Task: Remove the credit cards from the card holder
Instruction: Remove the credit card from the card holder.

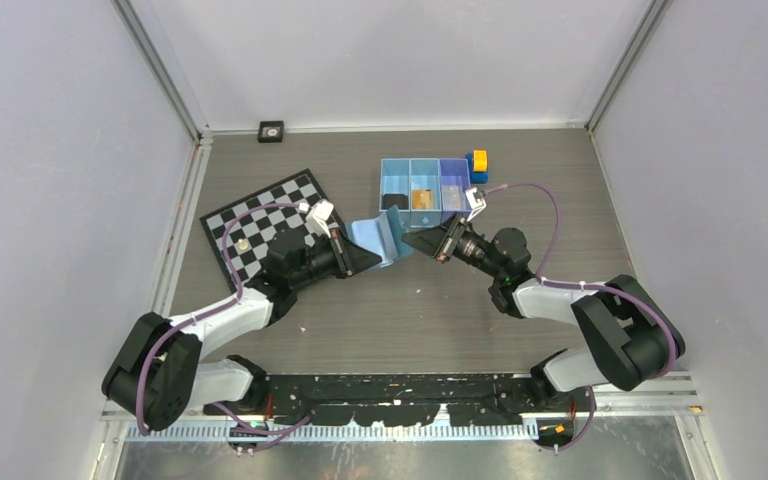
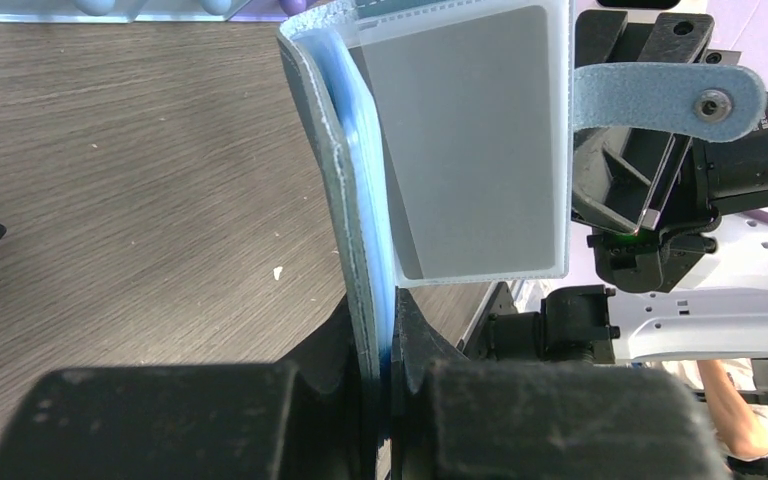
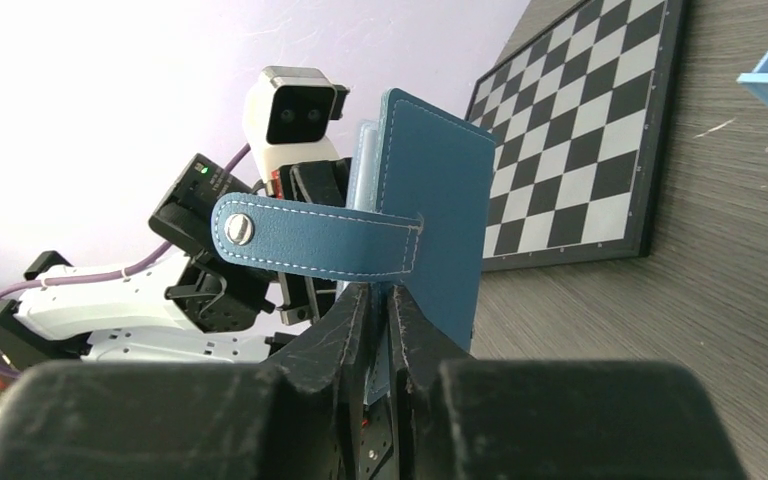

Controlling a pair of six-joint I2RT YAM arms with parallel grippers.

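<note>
The card holder (image 1: 384,238) stands open at the centre of the top view. The left gripper (image 2: 385,365) is clamped on one cover and the right gripper (image 3: 380,322) pinches the other. A pale card (image 2: 470,140) sits in its clear pocket (image 2: 557,150).

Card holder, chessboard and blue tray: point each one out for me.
card holder (image 3: 450,180): right wrist view, on its dark blue outer cover.
chessboard (image 1: 260,222): top view, on bare squares near its middle.
blue tray (image 1: 396,180): top view, on the bare floor of its left compartment.
</note>
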